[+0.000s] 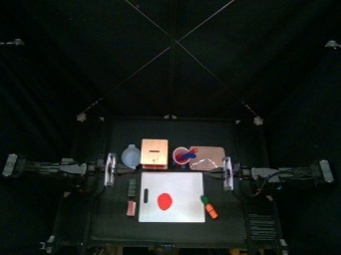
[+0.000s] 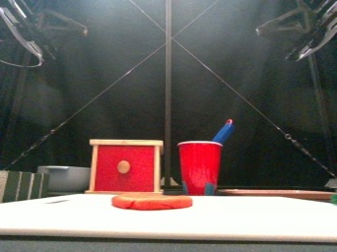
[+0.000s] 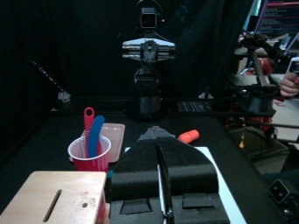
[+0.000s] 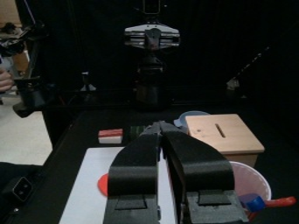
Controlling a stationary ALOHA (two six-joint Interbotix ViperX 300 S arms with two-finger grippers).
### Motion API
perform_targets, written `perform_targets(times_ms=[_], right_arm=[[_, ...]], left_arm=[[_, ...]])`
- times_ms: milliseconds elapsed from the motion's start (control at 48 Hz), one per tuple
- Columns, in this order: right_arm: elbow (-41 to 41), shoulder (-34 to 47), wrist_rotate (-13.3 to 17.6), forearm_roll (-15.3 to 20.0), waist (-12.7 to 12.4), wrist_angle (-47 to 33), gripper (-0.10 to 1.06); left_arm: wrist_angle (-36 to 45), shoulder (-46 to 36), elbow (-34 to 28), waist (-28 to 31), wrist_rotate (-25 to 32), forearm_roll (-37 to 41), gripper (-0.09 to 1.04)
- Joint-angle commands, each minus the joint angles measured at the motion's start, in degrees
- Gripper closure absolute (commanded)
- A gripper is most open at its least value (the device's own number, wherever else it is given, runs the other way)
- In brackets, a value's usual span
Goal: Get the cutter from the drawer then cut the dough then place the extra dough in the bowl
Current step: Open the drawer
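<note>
Left gripper point(image 3: 156, 131) and right gripper point(image 4: 162, 128) hang at the table's sides, jaws closed and empty. White cutting board point(image 1: 186, 189) at centre. Behind it, wooden box point(image 1: 155, 154), its red drawer front flush. Blue-grey bowl point(image 1: 131, 156) beside the box, on the left arm's side. Red dough disc point(image 1: 164, 201) lies on the board.

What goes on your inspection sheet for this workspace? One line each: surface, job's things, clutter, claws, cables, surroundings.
Surface: black table, white cutting board at front centre.
Job's things: red dough on board; wooden box behind it, drawer shut; blue-grey bowl left of box; cutter not seen.
Clutter: red cup with toy knives, pink tray, reddish toy left of board, orange-green toy right.
Claws: left claw and right claw shut, empty, raised at the sides.
Cables: thin ones cross behind the table.
Surroundings: black curtains.
</note>
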Motion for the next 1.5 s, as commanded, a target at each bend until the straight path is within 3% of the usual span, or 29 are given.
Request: perform_targets(times_ms=[21, 188, 458, 583, 646, 875, 1000, 1208, 1396, 1500], right_arm=[[-1.7, 2.9, 0.0, -0.4, -4.0, -0.9, 0.94], [-7.4, 15.6, -0.5, -2.9, -9.4, -5.2, 0.93], [-29.0, 49.0, 0.2, -15.7, -16.3, -15.6, 0.93], [-37.7, 59.9, 0.5, -17.6, -18.4, -17.1, 0.93], [-40.9, 64.0, 0.5, -17.8, -18.6, -17.1, 0.93], [-50.4, 74.7, 0.4, -17.9, -18.3, -16.2, 0.93], [-51.9, 76.1, 0.5, -17.9, -18.3, -12.5, 0.93], [-51.9, 77.3, 0.6, -17.7, -18.2, -7.1, 0.93], [-51.4, 79.7, 0.5, -17.6, -17.5, -6.7, 0.93], [-50.8, 79.6, 0.5, -17.6, -16.8, -6.4, 0.93]], left_arm=[[-1.7, 3.3, -2.0, 0.2, -0.3, -1.1, 0.97], [-4.3, 7.3, -1.4, 0.2, -0.5, -6.0, 0.96], [-16.5, 17.9, 1.1, -2.4, -2.3, -37.0, 0.95], [-16.8, 22.8, 1.0, -5.3, -6.9, -46.1, 0.93], [-16.7, 26.0, 0.7, -6.0, -10.4, -49.3, 0.93], [-18.3, 38.7, -3.7, -6.4, -21.1, -48.3, 0.93], [-18.3, 44.6, -6.5, -7.0, -25.5, -46.8, 0.9], [-18.2, 48.7, -7.8, -6.9, -41.4, -46.8, 0.79], [-19.9, 50.9, -8.0, -6.9, -42.8, -46.3, 0.75], [-19.9, 51.2, -8.2, -6.9, -43.2, -47.2, 0.6]])
